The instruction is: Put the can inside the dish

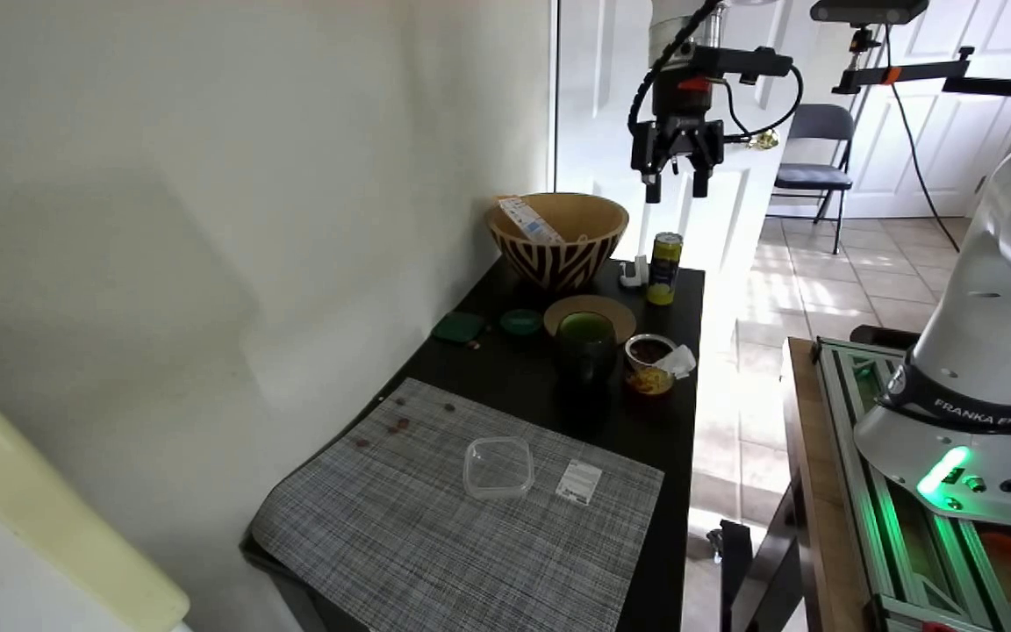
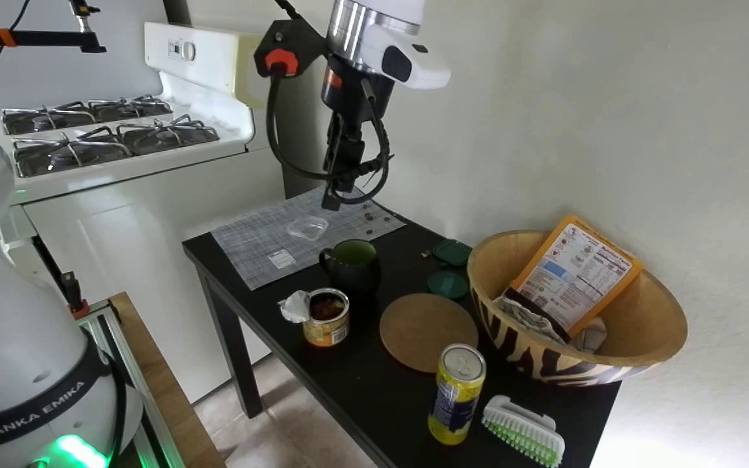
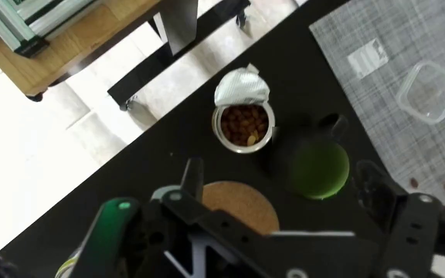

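the yellow can stands upright on the black table, outside the striped bowl, and the gripper hangs above, jaws parted and empty, so picking and placing both seem undone.

- two cans (one yellow, one opened)
- one bowl
- one mug
- one brush
- one mat
- one brown disc
- one tub
- one chair
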`<control>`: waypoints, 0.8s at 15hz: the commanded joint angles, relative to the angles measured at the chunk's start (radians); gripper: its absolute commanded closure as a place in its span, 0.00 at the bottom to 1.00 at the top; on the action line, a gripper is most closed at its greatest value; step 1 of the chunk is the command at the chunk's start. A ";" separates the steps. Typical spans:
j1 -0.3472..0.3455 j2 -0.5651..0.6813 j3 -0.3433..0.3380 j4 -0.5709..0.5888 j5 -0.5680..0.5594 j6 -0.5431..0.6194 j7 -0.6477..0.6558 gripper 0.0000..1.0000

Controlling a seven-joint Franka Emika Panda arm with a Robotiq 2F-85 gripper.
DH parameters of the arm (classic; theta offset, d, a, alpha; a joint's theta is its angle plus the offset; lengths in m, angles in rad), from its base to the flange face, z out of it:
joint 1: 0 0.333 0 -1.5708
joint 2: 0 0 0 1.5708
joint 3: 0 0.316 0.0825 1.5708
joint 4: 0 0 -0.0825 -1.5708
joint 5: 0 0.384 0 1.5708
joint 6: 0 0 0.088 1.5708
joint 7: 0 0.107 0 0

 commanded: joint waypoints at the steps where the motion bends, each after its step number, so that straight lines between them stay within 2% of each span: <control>1: -0.066 -0.047 0.004 -0.090 -0.093 0.184 0.075 0.00; 4: -0.144 -0.055 0.000 -0.149 -0.207 0.321 0.149 0.00; 8: -0.288 -0.029 -0.014 -0.199 -0.417 0.482 0.247 0.00; 12: -0.367 0.060 -0.025 -0.203 -0.491 0.621 0.326 0.00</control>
